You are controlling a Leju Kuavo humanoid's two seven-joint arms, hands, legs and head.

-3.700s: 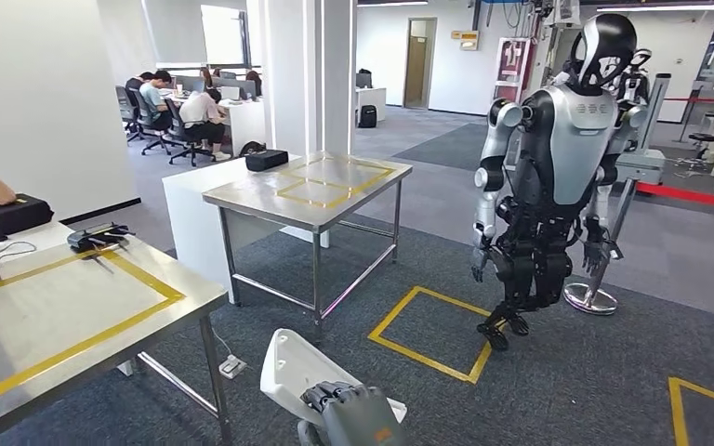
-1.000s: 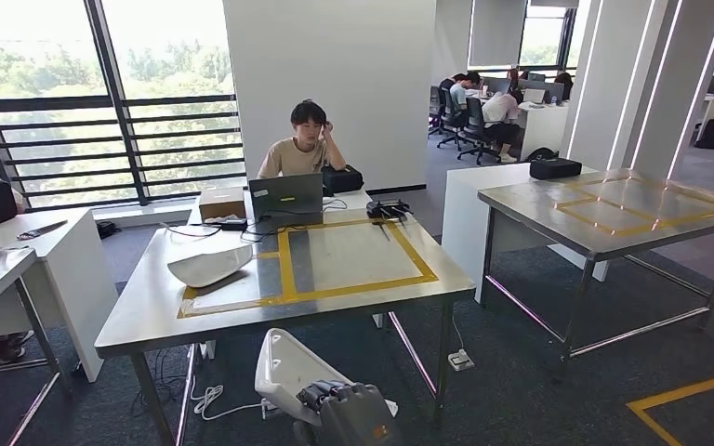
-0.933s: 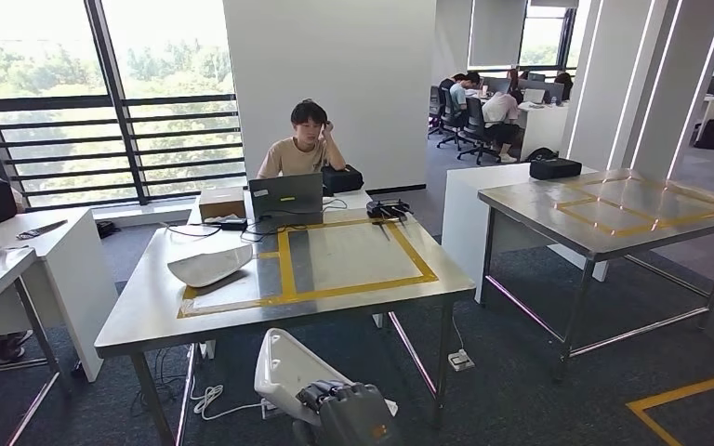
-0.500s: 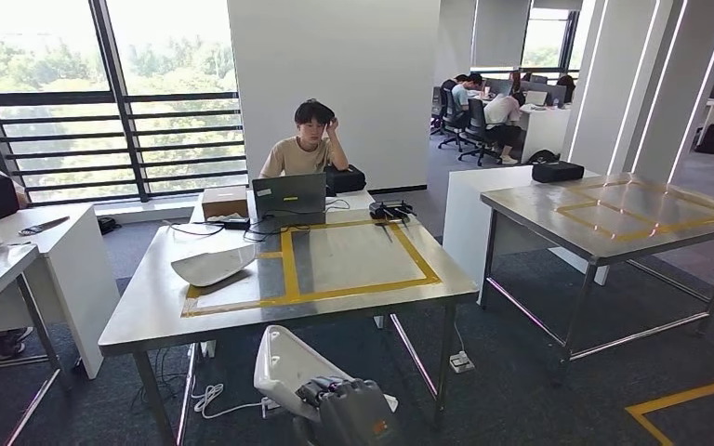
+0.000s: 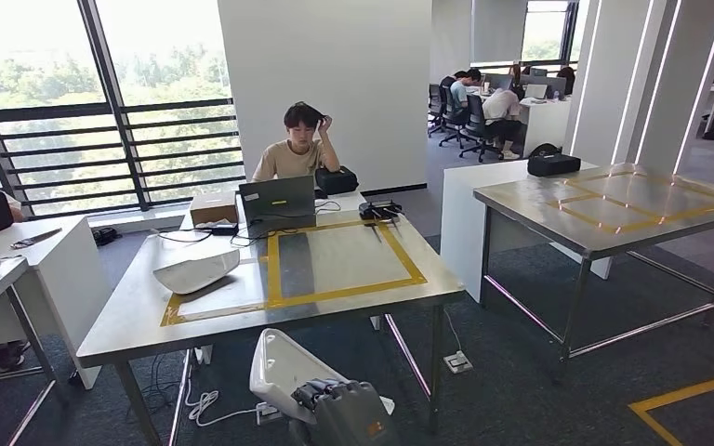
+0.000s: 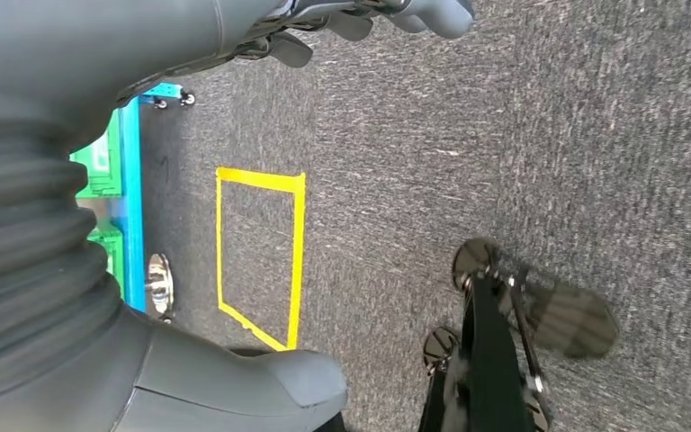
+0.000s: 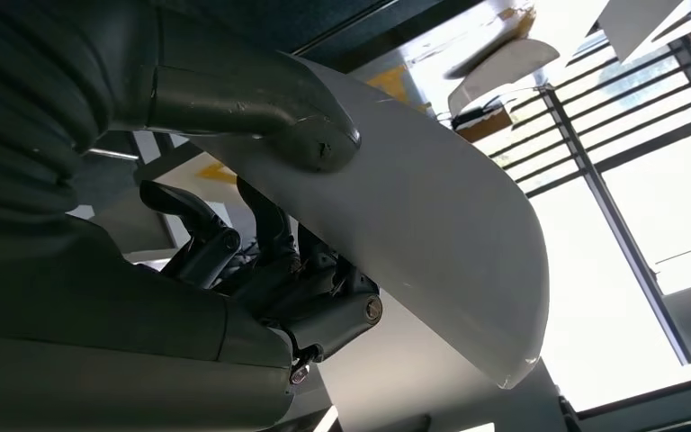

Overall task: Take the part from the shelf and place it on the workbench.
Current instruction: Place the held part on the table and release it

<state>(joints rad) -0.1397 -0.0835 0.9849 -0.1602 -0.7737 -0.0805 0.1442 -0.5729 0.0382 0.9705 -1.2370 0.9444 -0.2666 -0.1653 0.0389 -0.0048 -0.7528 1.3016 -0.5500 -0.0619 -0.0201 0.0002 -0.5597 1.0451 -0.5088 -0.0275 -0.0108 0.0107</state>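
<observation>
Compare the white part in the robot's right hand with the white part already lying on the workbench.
The held part is gripped by the right hand, below the workbench edge; the part on the workbench lies free. The held part stands tilted on end, the part on the workbench rests flat across a corner of the yellow tape outline. Both are white, smooth, curved shells.

The right hand [image 7: 261,243] grips a white curved part [image 7: 432,243]: the thumb presses on one face, and the dark fingers [image 7: 234,247] curl against the opposite face. Bright windows [image 7: 648,171] lie beyond the part.
</observation>
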